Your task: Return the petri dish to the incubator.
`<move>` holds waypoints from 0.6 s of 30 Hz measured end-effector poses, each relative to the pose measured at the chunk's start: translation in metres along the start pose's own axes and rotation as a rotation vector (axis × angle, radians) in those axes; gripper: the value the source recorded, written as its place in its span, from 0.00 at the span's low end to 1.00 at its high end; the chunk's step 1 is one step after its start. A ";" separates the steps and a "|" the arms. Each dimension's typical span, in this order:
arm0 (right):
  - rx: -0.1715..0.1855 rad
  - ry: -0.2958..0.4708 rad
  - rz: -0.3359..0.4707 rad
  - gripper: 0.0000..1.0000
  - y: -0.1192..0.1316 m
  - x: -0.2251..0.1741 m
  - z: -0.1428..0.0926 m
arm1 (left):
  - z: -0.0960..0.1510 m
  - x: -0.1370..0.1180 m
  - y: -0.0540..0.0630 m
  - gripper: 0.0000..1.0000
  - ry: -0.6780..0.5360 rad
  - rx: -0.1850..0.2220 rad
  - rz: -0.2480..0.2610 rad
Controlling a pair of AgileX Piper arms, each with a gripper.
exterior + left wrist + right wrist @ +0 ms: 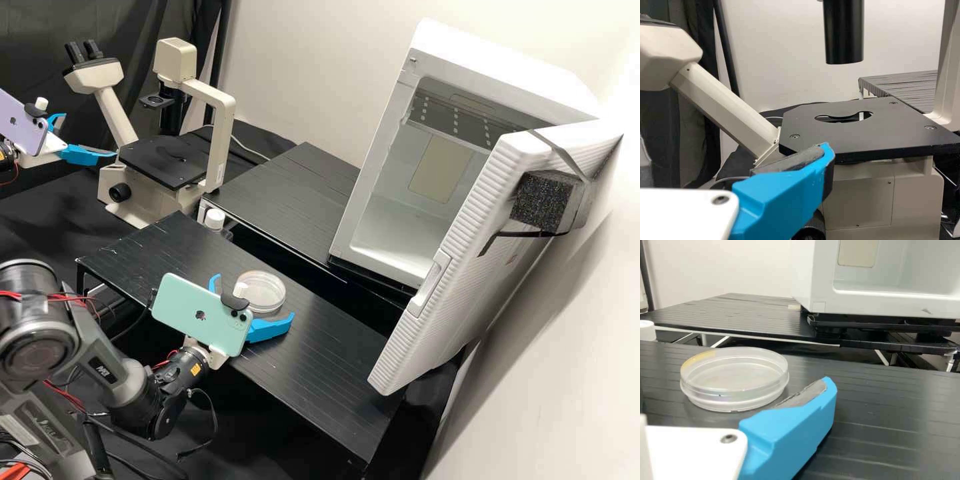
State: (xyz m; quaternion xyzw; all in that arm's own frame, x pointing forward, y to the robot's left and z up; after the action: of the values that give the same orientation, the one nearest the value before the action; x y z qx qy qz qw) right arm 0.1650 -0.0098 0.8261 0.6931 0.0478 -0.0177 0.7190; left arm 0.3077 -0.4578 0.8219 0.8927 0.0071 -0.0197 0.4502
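**Now, one dish between two parted fingers**

Nearest, the right gripper (254, 295) stands unclenched around one petri dish (735, 377) on a black platform (333, 380). Farther, the left gripper (89, 135), two fingers spread, faces one microscope (163, 161); beyond, one open incubator (507, 80).

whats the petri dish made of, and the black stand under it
The petri dish looks like smooth, glossy clear plastic: its thin walls are see-through and catch light along the rim, though glass isn't ruled out. The black stand has a low sheen and fine parallel grooves, perhaps coated metal or painted wood; the surface alone doesn't settle it.
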 end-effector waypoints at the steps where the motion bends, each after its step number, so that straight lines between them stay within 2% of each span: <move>1: -0.003 0.002 -0.002 1.00 0.001 -0.001 0.000 | 0.000 0.000 0.000 1.00 0.000 0.000 0.000; 10: -0.012 0.016 -0.026 1.00 -0.001 -0.002 -0.005 | 0.000 0.000 0.000 1.00 0.000 0.000 0.000; 13: -0.004 0.036 -0.040 1.00 -0.006 0.001 -0.011 | 0.000 0.000 0.000 1.00 0.000 0.000 0.000; 18: -0.010 0.040 -0.021 1.00 -0.011 0.007 -0.019 | 0.000 0.000 0.000 1.00 0.000 0.000 0.000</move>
State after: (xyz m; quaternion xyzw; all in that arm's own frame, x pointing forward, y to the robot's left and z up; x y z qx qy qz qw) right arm 0.1697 0.0095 0.8133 0.6891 0.0693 -0.0111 0.7213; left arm 0.3077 -0.4578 0.8219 0.8927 0.0071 -0.0197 0.4502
